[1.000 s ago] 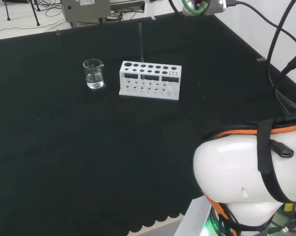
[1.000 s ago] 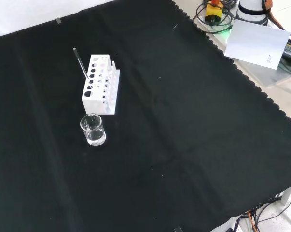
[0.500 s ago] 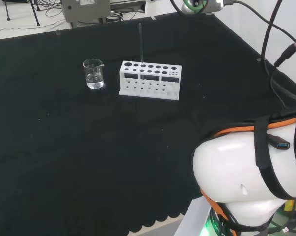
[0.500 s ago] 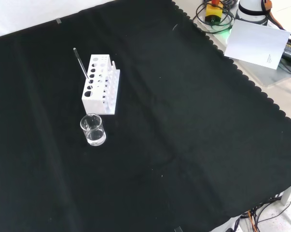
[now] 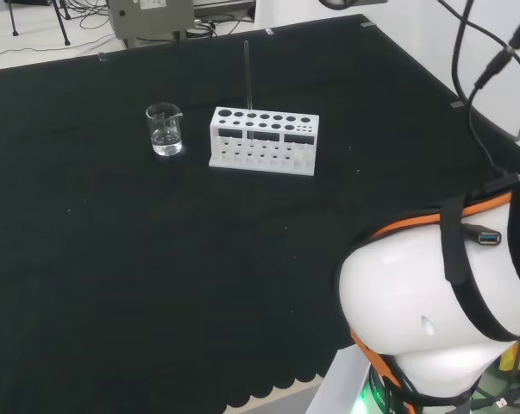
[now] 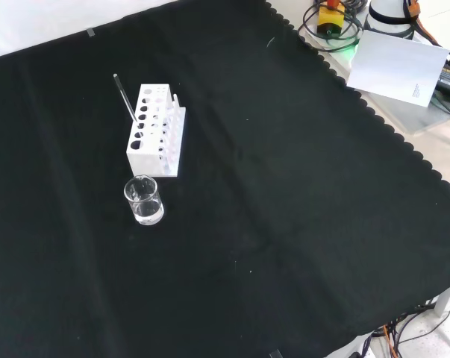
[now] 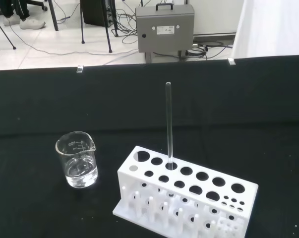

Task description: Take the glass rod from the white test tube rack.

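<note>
Thin clear glass rod [image 7: 168,124] stands straight up in hole of white plastic test tube rack [image 7: 189,198] on black cloth [image 6: 284,224]; small clear glass beaker [image 7: 78,159] sits just beside rack's end, not touching; I look at them from wrist view; my fingers: cannot tell if wide or curled.

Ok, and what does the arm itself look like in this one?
In the head view, the arm is a big rounded glossy white link with an orange seam, black straps across it, a black plug cable at its side, and thin black cables looping above. A green light glows at its base.
</note>
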You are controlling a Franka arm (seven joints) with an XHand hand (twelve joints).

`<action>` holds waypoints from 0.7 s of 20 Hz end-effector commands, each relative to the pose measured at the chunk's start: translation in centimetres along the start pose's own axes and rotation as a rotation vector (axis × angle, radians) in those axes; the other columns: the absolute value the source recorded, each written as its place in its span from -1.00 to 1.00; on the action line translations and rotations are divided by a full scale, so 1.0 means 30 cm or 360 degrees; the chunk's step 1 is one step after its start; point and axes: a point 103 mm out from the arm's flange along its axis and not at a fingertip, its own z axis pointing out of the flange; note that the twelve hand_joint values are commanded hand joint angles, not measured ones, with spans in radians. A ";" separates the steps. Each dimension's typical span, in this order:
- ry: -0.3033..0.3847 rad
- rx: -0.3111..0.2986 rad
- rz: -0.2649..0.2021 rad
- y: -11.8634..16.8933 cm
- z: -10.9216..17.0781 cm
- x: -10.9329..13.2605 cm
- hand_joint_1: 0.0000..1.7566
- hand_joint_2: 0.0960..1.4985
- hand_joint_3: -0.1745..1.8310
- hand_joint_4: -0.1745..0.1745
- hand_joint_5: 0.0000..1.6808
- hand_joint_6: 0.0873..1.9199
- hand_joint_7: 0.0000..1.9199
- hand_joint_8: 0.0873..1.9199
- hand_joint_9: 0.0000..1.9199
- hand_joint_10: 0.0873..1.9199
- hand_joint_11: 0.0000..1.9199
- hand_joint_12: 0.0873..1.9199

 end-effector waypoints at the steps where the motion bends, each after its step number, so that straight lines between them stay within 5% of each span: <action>1: 0.0001 0.0027 -0.0020 0.149 0.041 -0.039 -0.40 0.16 -0.43 -0.78 -0.88 -1.00 -0.80 -0.16 -0.58 -0.11 -0.86 0.45; 14: 0.0065 0.0078 -0.0079 0.446 0.159 -0.115 -0.41 0.17 -0.43 -0.78 -0.86 -1.00 -0.69 -0.13 -0.50 -0.10 -0.80 0.45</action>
